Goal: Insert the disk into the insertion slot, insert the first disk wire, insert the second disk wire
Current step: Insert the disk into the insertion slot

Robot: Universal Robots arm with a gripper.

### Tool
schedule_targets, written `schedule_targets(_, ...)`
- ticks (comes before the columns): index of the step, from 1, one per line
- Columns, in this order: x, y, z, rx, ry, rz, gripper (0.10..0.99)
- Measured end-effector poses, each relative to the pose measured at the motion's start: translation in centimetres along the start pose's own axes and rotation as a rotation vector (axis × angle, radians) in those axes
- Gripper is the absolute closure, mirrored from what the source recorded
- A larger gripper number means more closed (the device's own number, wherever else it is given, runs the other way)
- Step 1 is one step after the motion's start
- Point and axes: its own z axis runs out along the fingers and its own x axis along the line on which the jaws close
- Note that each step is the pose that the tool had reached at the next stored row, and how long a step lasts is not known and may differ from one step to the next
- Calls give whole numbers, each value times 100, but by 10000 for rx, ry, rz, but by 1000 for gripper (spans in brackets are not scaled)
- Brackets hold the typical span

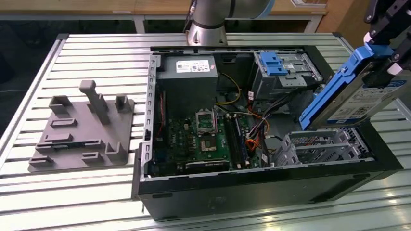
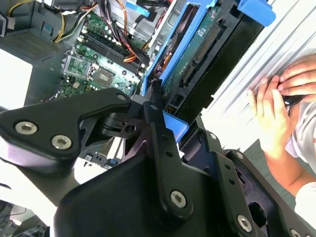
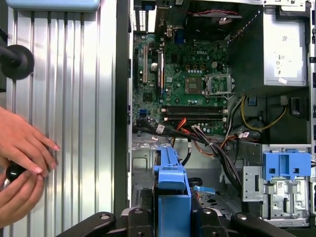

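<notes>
Blue plastic carrier around grey metal: the disk (image 1: 359, 94), high at the right edge of the exterior view, tilted, white label outward. Gripped at its upper end by the gripper (image 1: 387, 48); black fingers (image 1: 378, 26) closed against opposite sides of the carrier, nothing else in the grip. Lower end aimed down at the insertion slot (image 1: 321, 147), the perforated silver cage at lower right of the frame, inside the open computer case (image 1: 257, 192). Not yet seated; contact with the cage rim not discernible. Tilt judged to align the long axis with the cage mouth, for square entry between the walls. Connector edge (image 2: 203, 42) turned toward the camera in the second wrist view. Probably kept outward for access by the two wires once the disk is home. Cable bundle (image 1: 273, 110) loose between motherboard (image 1: 205, 137) and cage, right of centre, nothing plugged into the disk.

Farther out:
- Taller silver bay (image 1: 295, 72) with blue latch (image 1: 275, 65), upper right of centre.
- Power supply (image 1: 186, 72), upper centre.
- Grey fixture plate (image 1: 77, 134), left of the frame on the slatted table (image 1: 96, 48), well apart from the case.
- A person's hands (image 3: 24, 148) over the slats beside the case wall in the first wrist view, apart from the gripper.
</notes>
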Motion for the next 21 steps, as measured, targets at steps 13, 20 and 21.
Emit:
schedule_targets(13,1,-97,25,1,6,-220,722)
schedule_targets(20,-7,-97,28,-2,16,-261,722)
schedule_targets(21,-12,-97,31,-3,17,-272,722)
